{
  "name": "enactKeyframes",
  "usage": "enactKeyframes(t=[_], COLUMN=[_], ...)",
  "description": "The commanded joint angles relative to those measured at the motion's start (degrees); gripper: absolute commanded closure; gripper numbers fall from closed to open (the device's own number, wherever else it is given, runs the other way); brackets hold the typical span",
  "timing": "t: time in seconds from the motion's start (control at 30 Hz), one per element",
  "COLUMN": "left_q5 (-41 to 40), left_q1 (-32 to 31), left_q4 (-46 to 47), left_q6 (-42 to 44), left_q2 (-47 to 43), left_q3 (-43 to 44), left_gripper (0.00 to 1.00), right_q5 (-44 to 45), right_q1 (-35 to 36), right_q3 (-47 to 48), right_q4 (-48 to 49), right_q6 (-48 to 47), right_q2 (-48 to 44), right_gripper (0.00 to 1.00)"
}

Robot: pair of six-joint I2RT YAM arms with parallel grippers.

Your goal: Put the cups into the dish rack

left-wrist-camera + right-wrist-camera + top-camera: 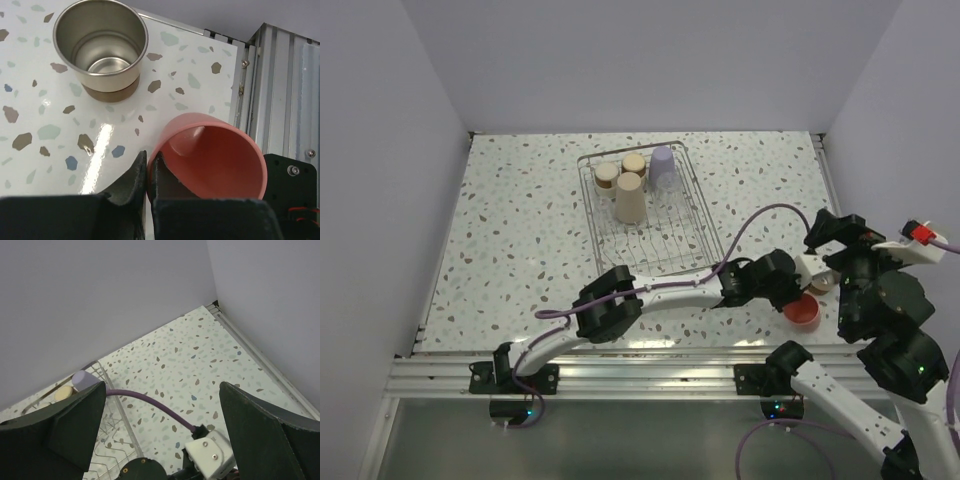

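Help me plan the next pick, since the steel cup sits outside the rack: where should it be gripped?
Pinch the steel cup by its rim wall, one finger inside, coming from above: it stands upright, mouth open, clear of the pink cup.

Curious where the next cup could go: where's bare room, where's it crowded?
In the dish rack the near half is bare, from the beige tumbler to its near rim. Its far end is crowded: tumbler, lavender cup, two steel cups. Table left of the rack is bare; by the left gripper and salmon-pink cup it's tight.
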Motion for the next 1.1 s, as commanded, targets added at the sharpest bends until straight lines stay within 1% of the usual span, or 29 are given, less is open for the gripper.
enactKeyframes(t=[0.0, 0.03, 0.07, 0.1, 0.13, 0.17, 0.2, 0.23, 0.27, 0.3, 0.37, 0.43, 0.47, 0.53, 0.57, 0.63, 0.67, 0.7, 0.73, 0.77, 0.8, 0.83, 0.87, 0.9, 0.93, 0.97, 1.0, 1.03, 1.07], left_q5=[-5.27, -5.54, -7.37, -7.82, -8.26, -9.40, -10.02, -10.72, -11.77, -12.13, -13.53, -14.85, -16.68, -18.36, -19.42, -19.51, -19.08, -18.99, -18.73, -18.90, -19.07, -19.60, -19.86, -19.43, -19.43, -19.95, -20.13, -20.39, -20.92], left_q1=[0.15, 0.50, 0.85, 1.12, 1.90, 2.17, 2.52, 3.05, 3.31, 3.49, 4.28, 5.42, 5.86, 7.44, 8.40, 12.00, 13.32, 15.86, 17.02, 17.90, 19.65, 20.36, 20.89, 21.68, 21.77, 21.95, 22.12, 22.21, 22.21], left_q4=[0.35, 2.45, 3.51, 4.22, 7.44, 8.43, 9.40, 10.89, 11.51, 12.91, 13.89, 14.86, 15.38, 16.87, 17.49, 19.68, 20.74, 23.45, 24.95, 26.18, 28.89, 30.57, 32.33, 35.83, 37.08, 38.05, 39.89, 41.13, 42.53], left_q6=[1.50, 1.24, 0.89, 0.01, -0.52, -1.04, -1.74, -2.01, -2.28, -2.45, -2.89, -3.95, -4.73, -5.79, -6.32, -8.86, -9.65, -10.79, -10.98, -11.42, -11.68, -12.21, -13.17, -13.35, -13.61, -14.14, -14.32, -14.41, -14.67], left_q2=[-9.01, -11.03, -14.97, -17.01, -19.03, -23.14, -25.09, -27.03, -30.88, -32.83, -38.35, -42.06, -46.17, -50.67, -55.39, -60.59, -65.93, -68.77, -71.49, -76.83, -79.40, -81.95, -86.94, -89.34, -91.54, -95.56, -97.43, -99.19, -102.60], left_q3=[-8.54, -13.96, -16.54, -19.26, -24.59, -27.17, -29.55, -33.75, -35.62, -38.94, -41.86, -45.99, -47.48, -52.49, -54.42, -60.66, -63.03, -68.02, -70.50, -72.79, -77.16, -79.56, -81.84, -86.30, -88.17, -89.76, -92.56, -93.98, -95.39], left_gripper=[1.00, 1.00, 1.00, 1.00, 1.00, 1.00, 1.00, 1.00, 1.00, 1.00, 1.00, 1.00, 1.00, 1.00, 1.00, 1.00, 1.00, 1.00, 1.00, 1.00, 1.00, 1.00, 1.00, 1.00, 1.00, 1.00, 1.00, 1.00, 1.00], right_q5=[2.42, 3.55, 3.83, 4.09, 4.27, 4.53, 4.79, 4.71, 4.19, 3.57, 1.38, -0.29, -2.04, -4.24, -5.65, -9.78, -11.10, -14.68, -16.89, -19.26, -25.38, -28.48, -32.52, -36.04, -42.77, -45.02, -46.86, -50.71, -52.14], right_q1=[0.09, 0.09, 0.09, 0.00, 0.09, 0.09, 0.09, 0.09, 0.00, 0.00, 0.00, 0.09, 0.00, 0.09, 0.00, 0.00, 0.00, 0.00, -0.09, -0.09, -0.09, -0.09, 0.00, -0.09, -0.09, 0.00, -0.09, -0.09, 0.00], right_q3=[-0.27, 0.16, 0.52, 0.87, 2.18, 3.23, 4.29, 6.04, 6.67, 7.28, 7.38, 7.20, 7.20, 7.20, 7.03, 6.24, 5.97, 5.71, 5.71, 5.88, 6.14, 5.97, 5.45, 3.18, 1.68, 0.27, -2.09, -3.33, -4.39], right_q4=[1.39, 1.39, 1.04, 0.78, 0.34, -0.71, -2.46, -3.09, -3.35, -3.36, -2.66, -1.07, -0.64, 1.65, 2.87, 7.53, 9.02, 12.00, 13.24, 15.34, 16.58, 18.07, 22.35, 25.44, 28.69, 33.77, 36.61, 39.07, 43.88], right_q6=[-1.77, -2.21, -2.47, -2.56, -2.56, -1.26, -0.72, -0.11, 0.86, 1.30, 2.79, 3.94, 5.16, 6.13, 6.57, 7.10, 7.80, 8.33, 9.64, 10.52, 11.58, 12.72, 15.60, 17.37, 19.48, 23.67, 25.89, 29.39, 31.00], right_q2=[5.29, 6.44, 7.67, 10.73, 12.33, 14.26, 15.84, 18.90, 19.98, 20.86, 22.36, 22.80, 22.80, 22.71, 22.71, 22.89, 23.50, 24.20, 24.90, 26.74, 27.63, 28.24, 28.77, 28.86, 28.78, 28.78, 28.78, 29.21, 29.48], right_gripper=[0.02, 0.02, 0.02, 0.02, 0.02, 0.02, 0.02, 0.02, 0.02, 0.02, 0.02, 0.02, 0.02, 0.02, 0.02, 0.02, 0.02, 0.02, 0.02, 0.02, 0.02, 0.02, 0.02, 0.02, 0.02, 0.02, 0.02, 0.02, 0.02])
